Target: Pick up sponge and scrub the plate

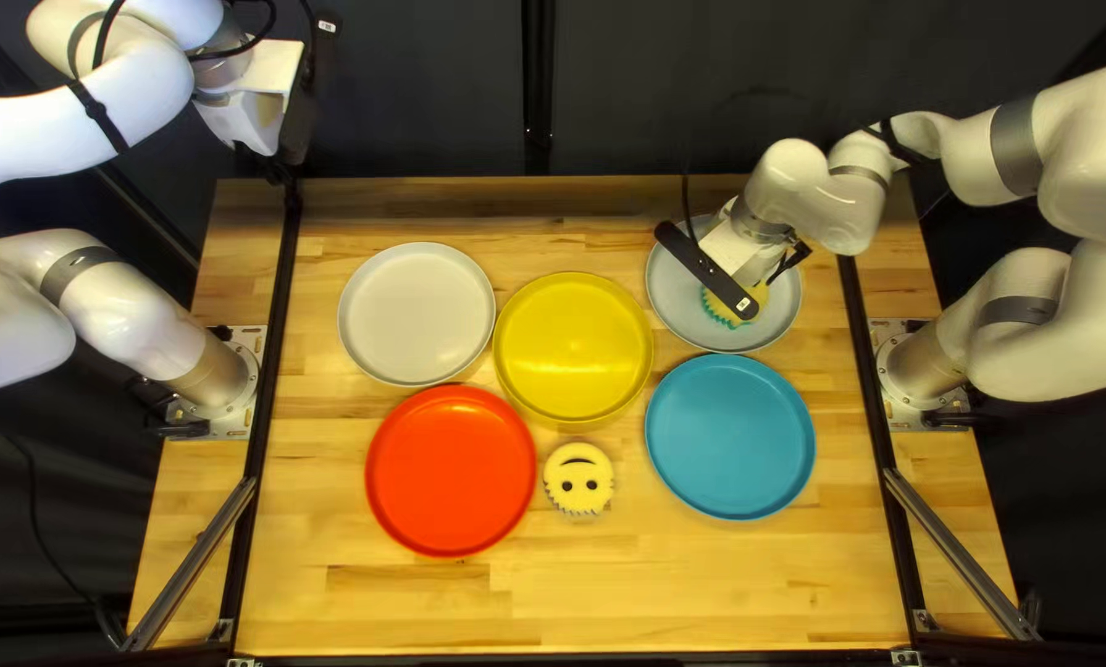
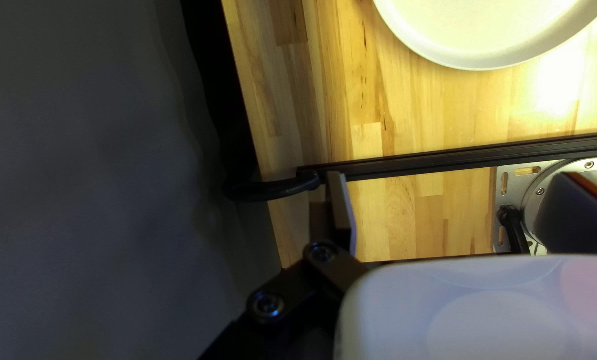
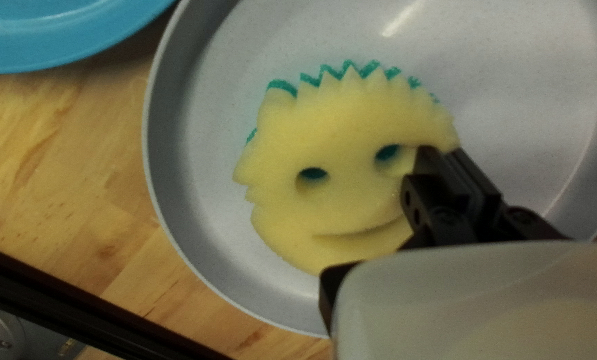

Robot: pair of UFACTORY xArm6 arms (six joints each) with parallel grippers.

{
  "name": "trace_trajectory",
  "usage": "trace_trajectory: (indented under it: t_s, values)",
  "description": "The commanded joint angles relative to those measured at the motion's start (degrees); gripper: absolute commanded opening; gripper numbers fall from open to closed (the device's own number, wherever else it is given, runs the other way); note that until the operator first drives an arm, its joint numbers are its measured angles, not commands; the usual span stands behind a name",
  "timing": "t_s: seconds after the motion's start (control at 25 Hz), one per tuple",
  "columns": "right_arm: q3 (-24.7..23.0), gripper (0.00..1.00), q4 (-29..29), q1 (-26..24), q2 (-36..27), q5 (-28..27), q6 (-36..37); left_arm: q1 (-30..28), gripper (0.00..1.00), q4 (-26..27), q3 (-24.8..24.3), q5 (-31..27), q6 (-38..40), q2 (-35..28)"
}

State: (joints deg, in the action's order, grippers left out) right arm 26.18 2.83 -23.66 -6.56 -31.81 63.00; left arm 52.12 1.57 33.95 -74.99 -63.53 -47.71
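Currently the yellow foam sponge (image 1: 736,305) with the jagged teal rim is inside the round speckled grey plate (image 1: 686,319) at the table's far right. My right gripper (image 1: 771,279) reaches down to it; its fingers (image 3: 430,175) are close together, pinching the sponge near one side. In the right wrist view, the foam creases around the fingertips beside one eye hole; both eye holes and the curved mouth slit show. I cannot tell how much of its underside touches the plate.

My left gripper (image 1: 289,173) is well apart from the sponges, by the far left corner of the wooden table (image 1: 578,581). It is wide open. In the left wrist view, a black cable loop (image 2: 265,191) is beside it, near the end of the black rail (image 2: 445,160).

The round blue plate (image 1: 729,435) is just nearer the table's near edge than the grey one. Left of these in the top left view are the round yellow plate (image 1: 574,346), the round off-white plate (image 1: 417,313) and the round red plate (image 1: 452,469). A second round yellow smiley sponge (image 1: 579,479) rests on the table between the red and blue plates, just beside the red.
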Motion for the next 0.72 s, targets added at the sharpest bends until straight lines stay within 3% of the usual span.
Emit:
trace_trajectory:
  t_s: [0.04,0.24,0.36,0.48,0.72]
  values:
    - [4.9,0.00,0.1,-1.6,4.5,-0.9,1.1,0.0,1.00,0.0,0.0,0.0,0.0,0.0]
    - [12.1,0.00,-0.2,-3.6,10.4,-2.5,3.0,0.0,1.00,0.0,0.0,0.0,0.0,0.0]
    - [13.9,0.00,-0.4,-2.8,12.0,-2.7,2.5,0.0,1.00,0.0,0.0,0.0,0.0,0.0]
    - [13.2,0.00,-0.2,-1.6,11.5,-2.3,1.4,0.0,1.00,0.0,0.0,0.0,0.0,0.0]
    - [7.1,0.00,1.1,2.1,5.2,-2.2,-3.2,0.0,1.00,0.0,0.0,0.0,0.0,0.0]
